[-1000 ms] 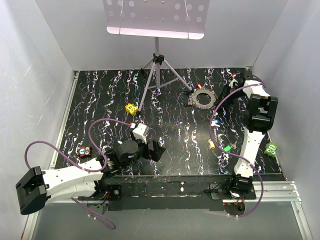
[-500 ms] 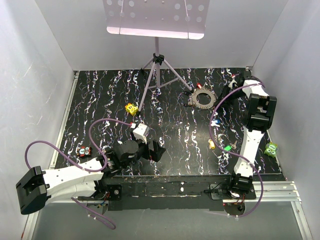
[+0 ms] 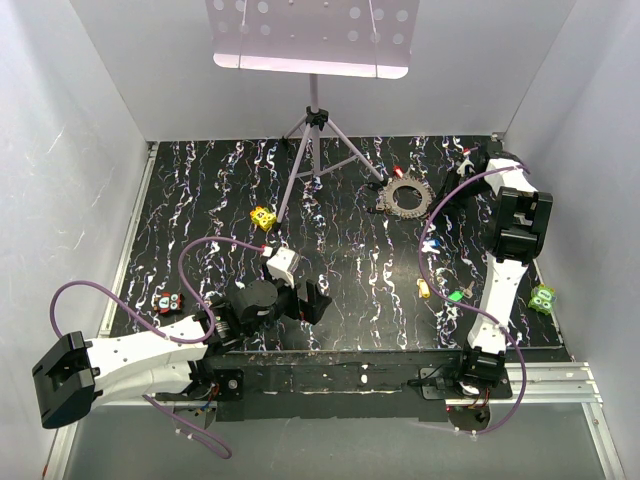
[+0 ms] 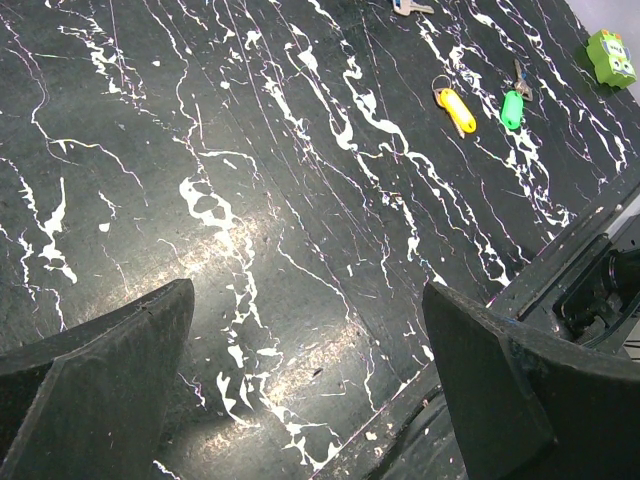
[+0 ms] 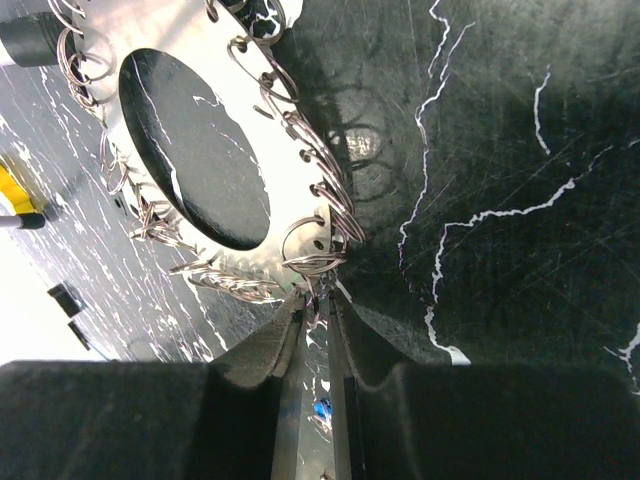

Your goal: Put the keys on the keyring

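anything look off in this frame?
Nothing spilled or damaged. Only oddity: a music-stand tripod stands in the workspace, one leg ending close to the keyring.

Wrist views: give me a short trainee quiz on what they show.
1. True or false: the left gripper is open with nothing between its fingers.
2. Which key lies beside the yellow key in the left wrist view? A) green B) red C) blue
3. Fill in: in the right wrist view, the right gripper has its tips at the rim of the ____.
Key: 1 true; 2 A, the green key; 3 keyring.
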Robot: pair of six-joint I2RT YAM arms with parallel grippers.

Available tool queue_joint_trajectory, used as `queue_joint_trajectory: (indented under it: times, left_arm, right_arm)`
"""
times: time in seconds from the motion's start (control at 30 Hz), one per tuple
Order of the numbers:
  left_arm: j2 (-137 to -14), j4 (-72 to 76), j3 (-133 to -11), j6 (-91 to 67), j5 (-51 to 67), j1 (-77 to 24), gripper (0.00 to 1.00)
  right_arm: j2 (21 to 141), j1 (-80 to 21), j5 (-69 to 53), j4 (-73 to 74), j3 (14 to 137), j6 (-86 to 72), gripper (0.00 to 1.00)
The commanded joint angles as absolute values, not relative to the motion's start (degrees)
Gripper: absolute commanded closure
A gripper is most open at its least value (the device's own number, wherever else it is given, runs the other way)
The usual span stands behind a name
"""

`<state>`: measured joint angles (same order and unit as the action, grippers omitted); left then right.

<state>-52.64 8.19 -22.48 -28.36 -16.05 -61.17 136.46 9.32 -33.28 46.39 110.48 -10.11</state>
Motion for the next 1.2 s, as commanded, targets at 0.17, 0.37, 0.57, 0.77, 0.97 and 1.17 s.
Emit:
queue_joint_trajectory:
  times: [0.17, 0.37, 0.57, 0.77, 0.97, 1.17]
  left_arm:
    - [-52.56, 8.96, -23.11, -28.56, -16.00, -60.73, 0.02]
    - [-52.56, 8.88, -23.03, -28.56, -16.08, -60.73, 0.02]
    - [-52.47, 8.79, -23.12, -28.56, -16.17, -60.73, 0.02]
    - [-52.47, 8.96, -23.03, -28.56, -16.26, -60.65, 0.02]
    - [-52.65, 8.88, -23.12, -28.56, -16.08, -60.64, 0.02]
    - [-51.86, 8.18, -23.03, -28.56, -16.35, -60.64, 0.02]
  right_arm:
    - [137.81, 9.23, -34.63, 48.95, 114.52, -8.96, 0.80]
    - [138.43, 9.23, -34.72, 49.66, 115.31, -8.79, 0.80]
    - [138.95, 9.23, -34.63, 50.80, 116.45, -8.52, 0.80]
    - [139.13, 9.32, -34.72, 51.15, 116.81, -8.26, 0.82]
    - [139.39, 9.32, -35.42, 51.33, 117.07, -7.38, 0.97]
    - [139.04, 10.37, -40.86, 50.45, 116.19, -6.95, 0.99]
